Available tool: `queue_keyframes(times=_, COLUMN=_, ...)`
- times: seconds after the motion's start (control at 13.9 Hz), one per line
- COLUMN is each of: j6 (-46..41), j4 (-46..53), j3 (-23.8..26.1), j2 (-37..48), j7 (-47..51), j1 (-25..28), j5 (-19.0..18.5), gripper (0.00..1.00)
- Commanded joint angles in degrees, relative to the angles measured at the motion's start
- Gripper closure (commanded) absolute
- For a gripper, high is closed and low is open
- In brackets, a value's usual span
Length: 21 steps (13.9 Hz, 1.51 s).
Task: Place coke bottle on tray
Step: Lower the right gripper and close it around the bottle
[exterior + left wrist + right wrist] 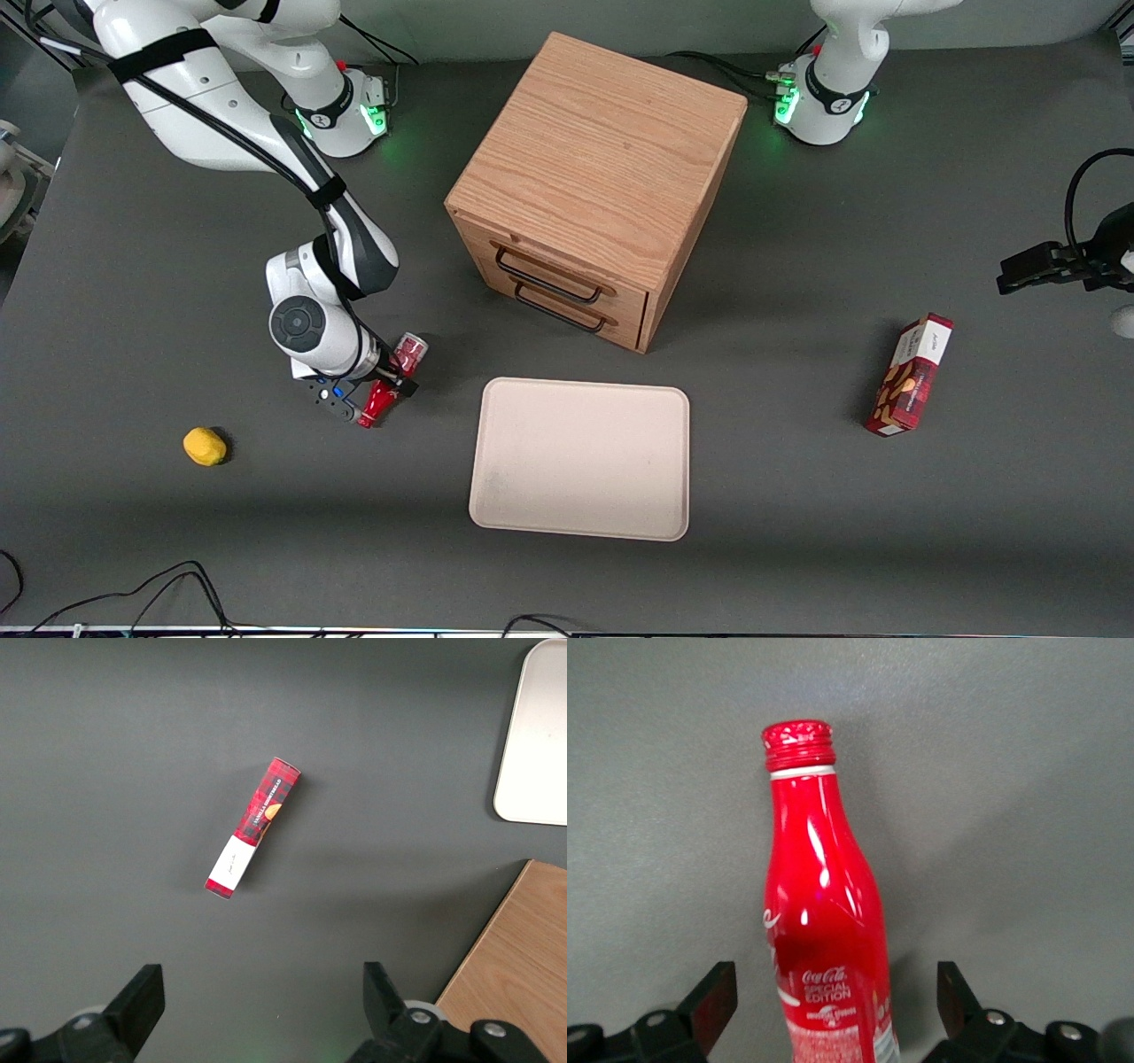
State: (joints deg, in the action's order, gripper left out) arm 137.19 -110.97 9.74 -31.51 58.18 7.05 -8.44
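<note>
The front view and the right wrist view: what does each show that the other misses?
Only the front view shows the tray, the wooden drawer cabinet, the red snack box and a yellow object.

Only the right wrist view shows the bottle's cap and its white lettering close up.

Both show the coke bottle lying on the table below the jaws of the gripper, which stand apart above it.

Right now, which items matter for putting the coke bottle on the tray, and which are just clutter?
Job:
coke bottle, lying below the gripper's open fingers
tray, beside it, nothing on it

Clutter:
wooden drawer cabinet
red snack box
yellow object
</note>
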Motion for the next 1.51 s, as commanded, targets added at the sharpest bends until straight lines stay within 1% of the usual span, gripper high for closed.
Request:
queue_keyframes(times=0.0, j6=2.29, j4=-0.12, j3=0.46, j2=-1.44, j7=2.55, j1=-0.19, j5=-2.29, gripper=0.00)
queue_keyframes(times=0.36, j6=3.69, j4=-0.12, j3=0.46, j2=-1.98, j7=2.55, j1=-0.19, j5=-2.37, gripper=0.00)
queue_keyframes(times=0.43, j6=3.61, j4=-0.12, j3=0.46, j2=-1.98, j7=2.55, j1=-0.19, j5=-2.38, gripper=0.02)
queue_keyframes(times=0.5, j6=3.70, j4=-0.12, j3=0.46, j2=-2.06, j7=2.55, j1=-0.19, j5=-2.29, gripper=0.18)
queue_keyframes(times=0.58, j6=3.70, j4=-0.21, j3=0.46, j2=-1.98, j7=2.64, j1=-0.19, j5=-2.37, gripper=0.66)
queue_keyframes(times=0.65, j6=3.70, j4=-0.38, j3=0.46, j2=-1.89, j7=2.90, j1=-0.10, j5=-2.38, gripper=1.00)
queue_keyframes(times=0.86, j6=4.57, j4=-0.65, j3=0.46, j2=-1.98, j7=5.36, j1=-0.19, j5=-4.56, gripper=1.00)
queue_keyframes(times=1.15, j6=3.62, j4=-0.56, j3=0.72, j2=-1.02, j7=4.84, j1=-0.19, j5=-4.66, gripper=1.00)
queue_keyframes(times=1.3, j6=-0.58, j4=-0.47, j3=1.16, j2=2.14, j7=3.97, j1=-0.37, j5=-4.66, gripper=1.00)
queue_keyframes(times=1.44, j6=-6.12, j4=0.40, j3=1.68, j2=7.05, j7=3.43, j1=-0.98, j5=-4.57, gripper=1.00)
